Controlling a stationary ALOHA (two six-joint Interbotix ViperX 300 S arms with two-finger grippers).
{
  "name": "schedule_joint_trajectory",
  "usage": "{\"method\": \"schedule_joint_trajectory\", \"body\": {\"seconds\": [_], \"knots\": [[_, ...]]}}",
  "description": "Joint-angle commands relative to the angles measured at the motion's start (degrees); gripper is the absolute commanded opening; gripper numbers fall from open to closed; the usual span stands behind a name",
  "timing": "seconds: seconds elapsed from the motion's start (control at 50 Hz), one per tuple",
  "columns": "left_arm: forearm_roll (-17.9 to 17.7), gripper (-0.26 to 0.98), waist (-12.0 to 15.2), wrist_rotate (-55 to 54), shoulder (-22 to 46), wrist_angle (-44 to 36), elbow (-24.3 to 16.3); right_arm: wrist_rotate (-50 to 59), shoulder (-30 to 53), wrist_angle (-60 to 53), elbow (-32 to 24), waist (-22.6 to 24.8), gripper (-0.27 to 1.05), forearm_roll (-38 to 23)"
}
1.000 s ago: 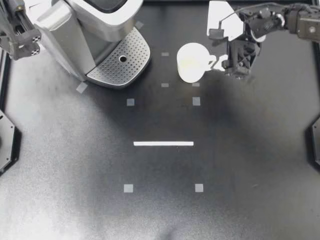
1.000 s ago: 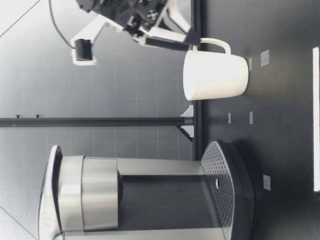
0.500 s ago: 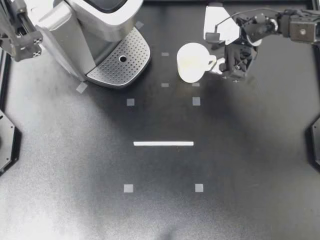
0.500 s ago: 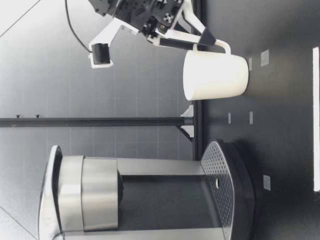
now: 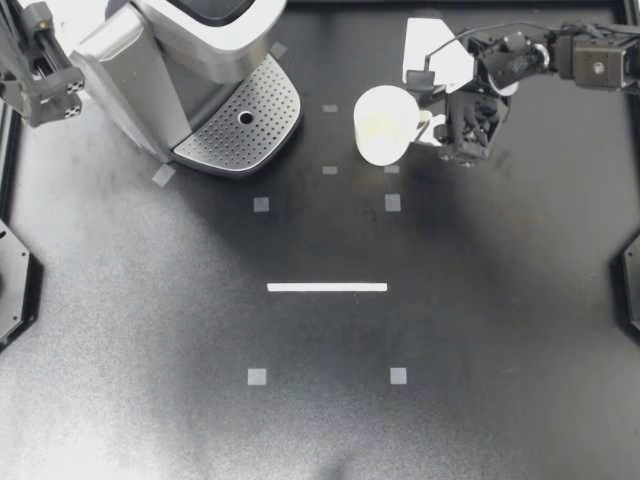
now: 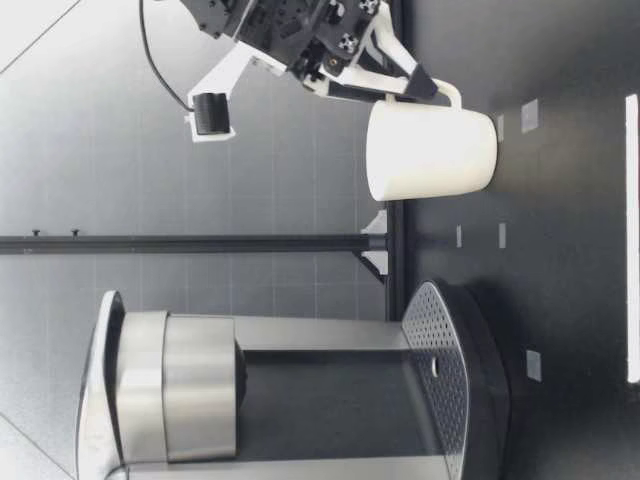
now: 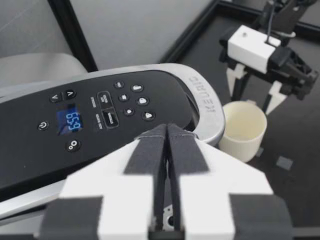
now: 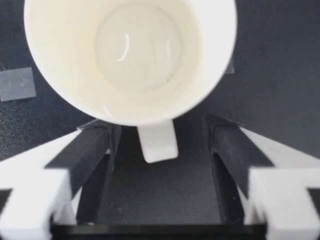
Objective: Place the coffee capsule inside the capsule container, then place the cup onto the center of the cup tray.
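one white cup (image 5: 383,125) stands upright on the worktop (image 5: 330,420), far and right of centre. one coffee machine (image 5: 150,50) sits far left, and a bare strip separates its perforated cup tray (image 5: 245,120) from the cup. two end effectors: my right end effector (image 5: 437,128) straddles the handle (image 8: 157,142) with fingers spread, not touching. my left end effector (image 5: 45,90) is closed, empty, at the machine's left edge.

Black table (image 5: 480,330) carries coffee machine (image 5: 200,70), upright white cup (image 5: 383,125), tape strip (image 5: 327,287), tape squares (image 5: 257,376).
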Motion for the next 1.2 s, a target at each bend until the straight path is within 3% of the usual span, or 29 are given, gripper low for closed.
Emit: {"method": "schedule_joint_trajectory", "body": {"seconds": [0.0,0.44,0.7,1.18], "knots": [[0.3,0.04,-0.1,-0.1,-0.5,-0.7,-0.6,0.1,-0.6,-0.4,-1.0,0.4,0.57,0.2],[0.3,0.04,-0.1,-0.2,-0.8,-0.9,-0.1,0.3,-2.5,-0.4,-1.4,1.9,0.07,1.8],[0.3,0.04,-0.1,-0.5,-2.1,-1.7,1.0,0.4,-5.0,-0.4,-4.3,4.7,0.05,6.4],[0.3,0.04,-0.1,-2.7,-6.1,-3.6,4.2,1.1,7.1,2.8,-20.8,6.8,0.05,8.6]]}}
